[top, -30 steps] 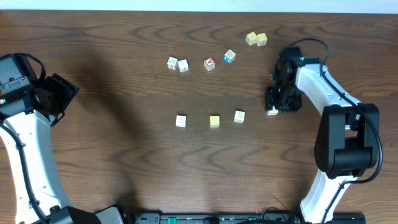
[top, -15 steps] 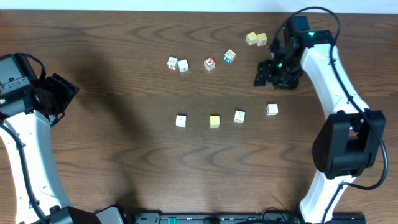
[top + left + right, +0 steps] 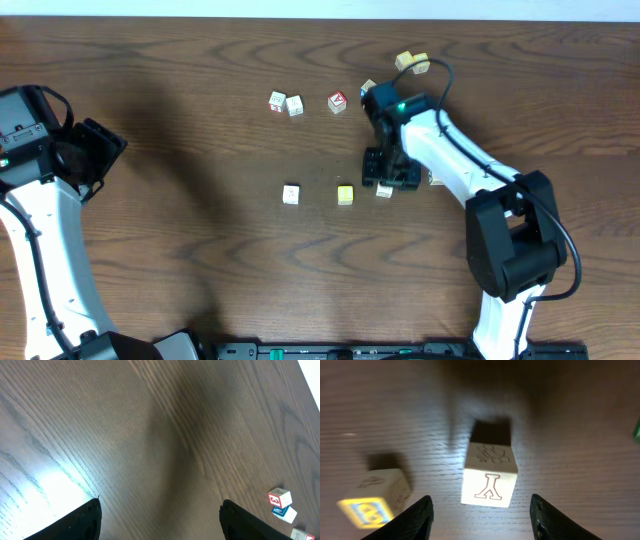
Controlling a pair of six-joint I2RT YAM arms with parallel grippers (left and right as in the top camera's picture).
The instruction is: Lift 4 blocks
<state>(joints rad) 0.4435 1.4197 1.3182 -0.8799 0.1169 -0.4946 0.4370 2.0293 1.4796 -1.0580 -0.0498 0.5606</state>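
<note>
Four cream blocks lie in a row on the table: one [image 3: 291, 194], a yellow-faced one [image 3: 345, 195], a third [image 3: 384, 191] and a fourth [image 3: 436, 180] half hidden by the right arm. My right gripper [image 3: 388, 180] hangs open over the third block. In the right wrist view that block [image 3: 489, 476] shows a letter Y and rests on the wood just ahead of the gripper [image 3: 482, 517], with neither finger touching it. The yellow-faced block [image 3: 375, 497] lies to its left. My left gripper [image 3: 160, 522] is open over bare wood at the far left.
Further back lie two cream cubes [image 3: 277, 101] [image 3: 295, 105], a red-faced cube [image 3: 338, 102], a blue-faced cube [image 3: 368, 88] partly behind the right arm, and two yellowish cubes [image 3: 404, 61] [image 3: 420, 66]. The left wrist view catches the red-faced cube [image 3: 279, 498] at its lower right.
The right gripper left the rightmost row block on the table, swung to the back, then came left and forward over the third row block. The left arm has not moved.
</note>
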